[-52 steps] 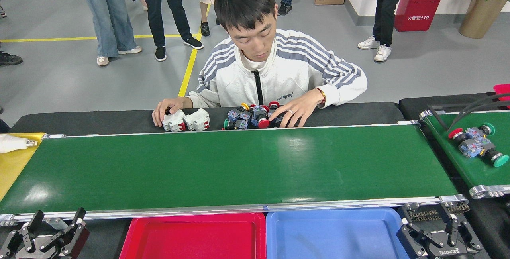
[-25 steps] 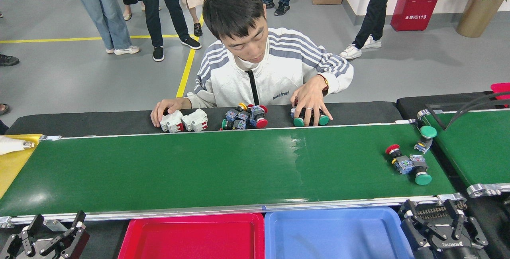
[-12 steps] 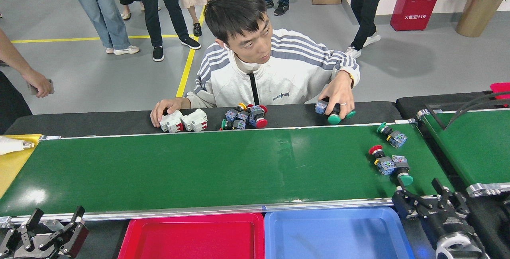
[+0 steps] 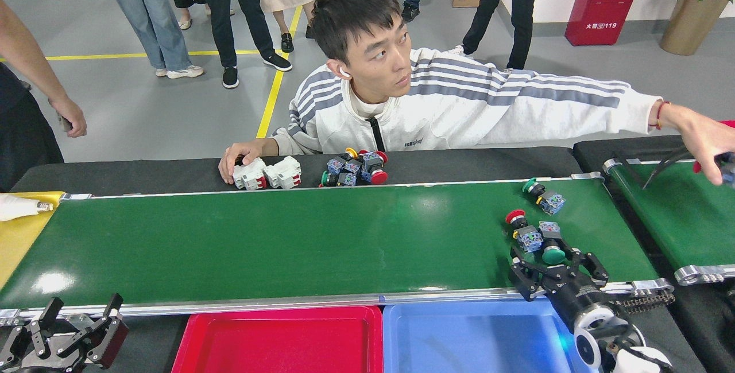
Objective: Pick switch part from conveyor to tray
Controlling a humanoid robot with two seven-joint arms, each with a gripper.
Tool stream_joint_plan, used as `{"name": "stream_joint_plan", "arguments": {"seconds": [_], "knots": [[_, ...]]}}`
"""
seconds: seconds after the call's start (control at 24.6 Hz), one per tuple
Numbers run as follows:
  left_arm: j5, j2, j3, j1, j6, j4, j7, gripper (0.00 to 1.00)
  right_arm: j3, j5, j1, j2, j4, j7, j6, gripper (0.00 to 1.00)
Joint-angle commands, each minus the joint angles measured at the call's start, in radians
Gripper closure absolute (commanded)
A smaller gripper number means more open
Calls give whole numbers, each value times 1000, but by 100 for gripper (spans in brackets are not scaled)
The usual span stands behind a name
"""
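Observation:
Three switch parts lie near the right end of the conveyor [image 4: 287, 241]: a red-capped one [image 4: 521, 226], a green-capped one [image 4: 550, 245] touching it, and another green-capped one [image 4: 542, 196] farther back. My right gripper [image 4: 548, 261] is open, reaching over the front rail, with its fingers on either side of the nearer green-capped part. My left gripper [image 4: 74, 318] is open and holds nothing, low at the bottom left, in front of the belt rail. A red tray [image 4: 281, 341] and a blue tray [image 4: 471, 335] sit side by side in front of the conveyor.
A person leans over the far black ledge, one hand on white breakers [image 4: 267, 173] next to a pile of switch parts [image 4: 353, 171]. The person's other arm [image 4: 574, 106] stretches over the smaller green belt [image 4: 683, 212] on the right. A yellow surface [image 4: 17, 238] lies at the left end.
My right gripper came from the lower right and moved left onto the belt, up to the switch parts. The parts rode left along the belt. The person's arm swung out to the right.

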Motion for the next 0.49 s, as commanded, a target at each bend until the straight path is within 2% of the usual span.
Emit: {"name": "stream_joint_plan", "arguments": {"seconds": [0.0,0.08,0.12,0.16,0.24,0.28,0.37,0.45], "knots": [[-3,6,-11,-10,-3,-9,3,0,13,1,-44,16,33,1,1,0],[-3,9,-37,-13,-1,-8,3,0,29,1,-76,28,74,3,2,2],[-1,9,-37,-14,-1,-11,3,0,32,1,-85,34,85,3,2,8],[-1,9,-38,-17,-1,-11,3,0,33,1,-90,37,86,3,-1,24],[-1,9,-38,-19,-1,-11,3,0,38,3,-93,36,85,3,-2,68],[-3,7,-38,-19,-1,-8,3,0,50,3,-98,33,85,3,-1,82],[-1,9,-38,-19,-1,-2,3,0,59,1,-102,30,80,3,-8,97],[-1,9,-38,-28,0,1,3,0,59,0,-99,28,68,1,-13,98]]}}
